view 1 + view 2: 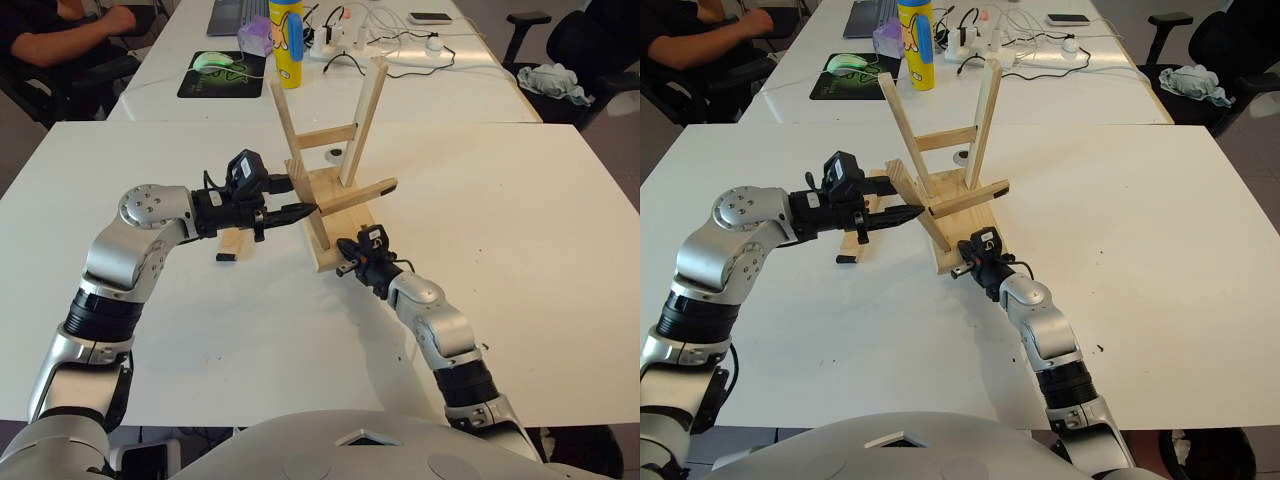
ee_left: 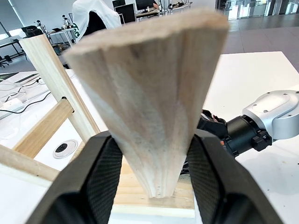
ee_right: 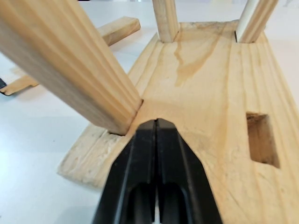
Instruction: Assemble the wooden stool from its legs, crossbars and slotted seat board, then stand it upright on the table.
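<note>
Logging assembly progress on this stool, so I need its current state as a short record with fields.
seat board: flat on the table, legs pointing up
upright legs: two at the far end, joined by a crossbar
third leg: tilted, foot in a near slot
left gripper: shut on third leg
right gripper: shut, tips on the board beside that leg's foot
empty slot: one
loose piece: on the table by the left gripper

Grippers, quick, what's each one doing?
Left gripper: closed on a stool leg.
Right gripper: closed, holding nothing, tips on the seat board.
</note>
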